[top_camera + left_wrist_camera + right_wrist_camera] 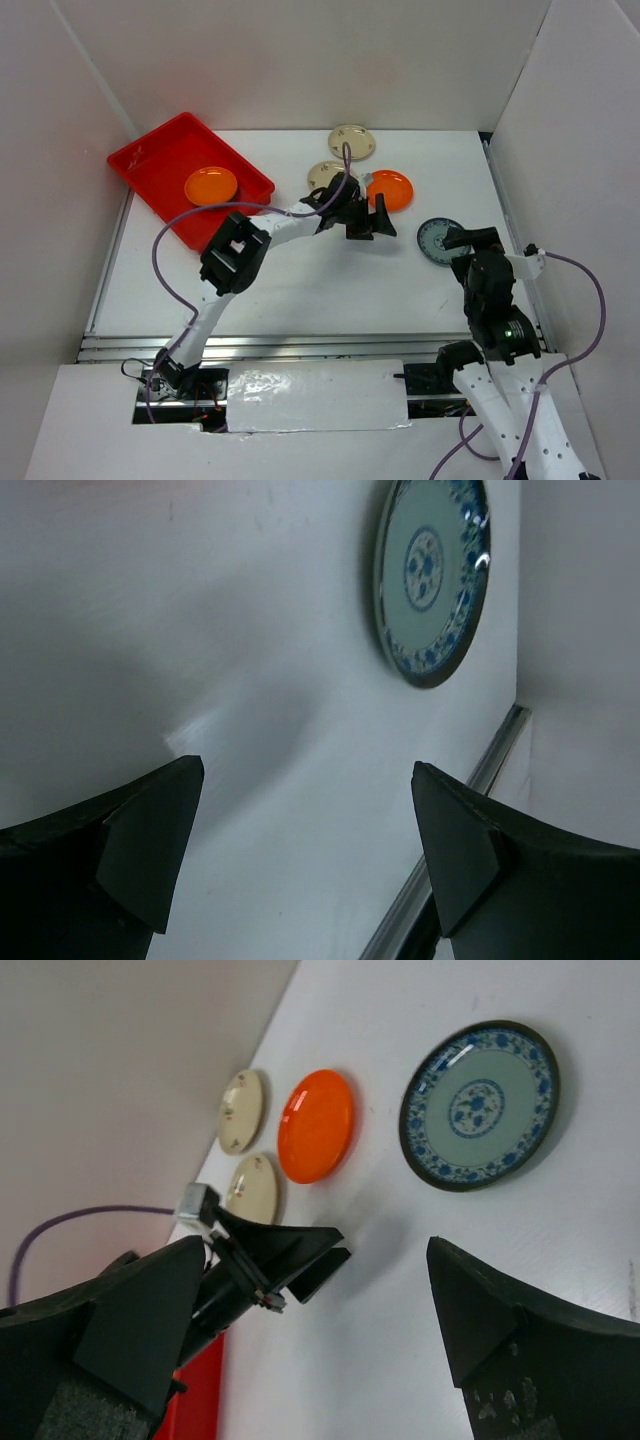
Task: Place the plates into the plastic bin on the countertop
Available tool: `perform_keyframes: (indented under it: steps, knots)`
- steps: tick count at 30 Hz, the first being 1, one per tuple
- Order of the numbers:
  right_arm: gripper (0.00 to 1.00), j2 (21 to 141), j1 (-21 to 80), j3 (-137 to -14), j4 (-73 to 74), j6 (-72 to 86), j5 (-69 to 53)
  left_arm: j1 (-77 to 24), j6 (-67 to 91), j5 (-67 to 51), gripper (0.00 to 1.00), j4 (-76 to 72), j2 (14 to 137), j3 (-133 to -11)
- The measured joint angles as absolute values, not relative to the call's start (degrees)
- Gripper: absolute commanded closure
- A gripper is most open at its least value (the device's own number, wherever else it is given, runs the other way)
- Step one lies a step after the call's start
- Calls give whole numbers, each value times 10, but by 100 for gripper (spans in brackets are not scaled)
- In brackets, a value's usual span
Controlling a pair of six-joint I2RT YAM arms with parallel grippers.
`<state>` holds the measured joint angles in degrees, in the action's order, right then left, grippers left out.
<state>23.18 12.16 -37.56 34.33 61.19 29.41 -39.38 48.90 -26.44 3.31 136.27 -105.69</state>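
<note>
At centre, left gripper (372,231) spread empty, arm outstretched; right gripper (472,240) spread, arm folded.

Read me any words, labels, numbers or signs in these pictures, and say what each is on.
None can be read.
The blue-patterned plate carries only floral ornament, and the beige plates only tiny specks.
Pale marks on the red bin, at its far corner, are too small to tell.
</note>
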Motion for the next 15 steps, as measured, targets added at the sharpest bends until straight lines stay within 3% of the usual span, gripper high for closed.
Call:
perform_keyframes:
  steps: [5, 11, 15]
  knots:
    - [0, 345, 63, -352, 327, 636, 272, -417, 498, -180, 1, 29, 1295, -958]
    - [1, 453, -130, -276, 298, 646, 167, -433, 495, -33, 1, 161, 1142, -905]
    - [4, 524, -206, -265, 233, 631, 91, -426, 481, 22, 1, 205, 1028, -898]
